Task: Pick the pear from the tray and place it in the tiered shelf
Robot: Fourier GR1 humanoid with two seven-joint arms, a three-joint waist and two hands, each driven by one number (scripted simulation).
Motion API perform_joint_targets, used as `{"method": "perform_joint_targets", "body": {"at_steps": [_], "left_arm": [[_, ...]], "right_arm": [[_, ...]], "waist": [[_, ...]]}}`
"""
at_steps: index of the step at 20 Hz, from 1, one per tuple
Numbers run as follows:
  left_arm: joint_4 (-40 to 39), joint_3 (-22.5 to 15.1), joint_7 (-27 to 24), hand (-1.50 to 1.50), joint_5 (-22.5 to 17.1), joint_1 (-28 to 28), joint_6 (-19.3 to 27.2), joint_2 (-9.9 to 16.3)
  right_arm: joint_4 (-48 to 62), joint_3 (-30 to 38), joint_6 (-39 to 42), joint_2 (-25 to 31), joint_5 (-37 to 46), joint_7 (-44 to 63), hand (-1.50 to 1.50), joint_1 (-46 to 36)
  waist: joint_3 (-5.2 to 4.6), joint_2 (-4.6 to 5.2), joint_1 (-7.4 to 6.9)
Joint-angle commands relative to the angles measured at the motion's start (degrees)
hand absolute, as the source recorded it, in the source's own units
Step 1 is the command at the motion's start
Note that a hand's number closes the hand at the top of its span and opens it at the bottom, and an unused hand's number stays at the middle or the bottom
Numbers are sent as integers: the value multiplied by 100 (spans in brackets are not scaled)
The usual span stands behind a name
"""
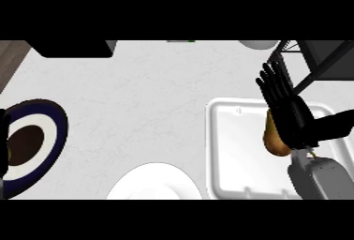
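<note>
A brown pear [272, 141] lies in the white tray [232, 154] at the right of the counter, and my right hand hides its right side. That right hand [289, 112] hovers over the tray's right half with fingers straight and pointing to the far side, thumb spread to the right; it is open and not curled round the pear. The black-framed tiered shelf [319, 60] stands at the far right, just beyond the fingertips. A black sliver at the left edge looks like my left hand [3, 136], mostly out of view.
A plate [56, 133] with a dark blue rim and brown centre sits at the left. A white plate [155, 183] lies near the front middle. A black object [72, 48] stands at the far left, and a white rounded object [259, 44] is beside the shelf.
</note>
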State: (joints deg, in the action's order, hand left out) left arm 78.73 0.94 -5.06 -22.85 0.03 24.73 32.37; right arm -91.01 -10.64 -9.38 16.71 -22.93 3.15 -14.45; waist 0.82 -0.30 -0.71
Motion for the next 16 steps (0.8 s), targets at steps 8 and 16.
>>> {"method": "perform_joint_targets", "body": {"at_steps": [8,16], "left_arm": [[849,-1219,185,0,188,-519,-1097,-118],[1359,-1299,976,0,92,-752,-1340,-76]], "right_arm": [[884,652,1288,2190,804,209,150,-869],[1806,1169,4275,2614,-623,-808,-150,-414]], "waist": [[-122,175,225],[-75,36,73]]}}
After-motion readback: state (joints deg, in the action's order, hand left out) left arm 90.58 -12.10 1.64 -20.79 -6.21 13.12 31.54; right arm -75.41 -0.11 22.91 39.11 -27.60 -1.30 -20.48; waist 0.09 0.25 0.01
